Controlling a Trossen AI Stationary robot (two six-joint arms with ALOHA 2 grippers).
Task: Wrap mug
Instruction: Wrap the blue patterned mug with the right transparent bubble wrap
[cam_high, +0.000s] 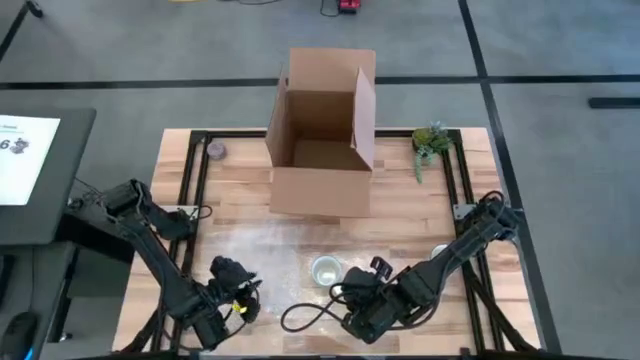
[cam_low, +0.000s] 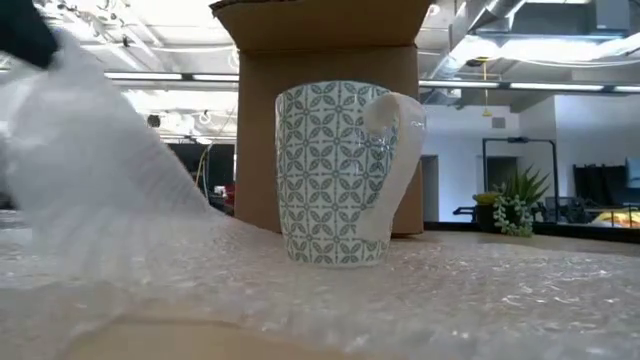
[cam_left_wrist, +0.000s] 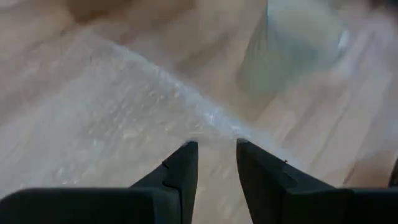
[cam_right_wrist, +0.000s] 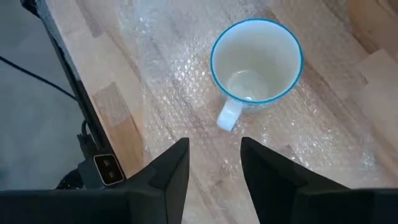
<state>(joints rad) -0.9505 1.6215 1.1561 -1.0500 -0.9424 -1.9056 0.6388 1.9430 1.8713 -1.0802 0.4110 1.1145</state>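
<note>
At the bench's near edge, the left gripper (cam_left_wrist: 214, 149) has a raised edge of the bubble wrap (cam_high: 262, 250) between its narrowly parted fingers; whether it truly pinches the sheet I cannot tell. Right gripper (cam_right_wrist: 214, 149) hovers with fingers apart, holding nothing, to the right of the mug (cam_high: 326, 269) standing upright on the wrap. Beyond stands the open cardboard box (cam_high: 322, 135). Folding seems underway; next, that edge likely needs drawing over the mug.
</note>
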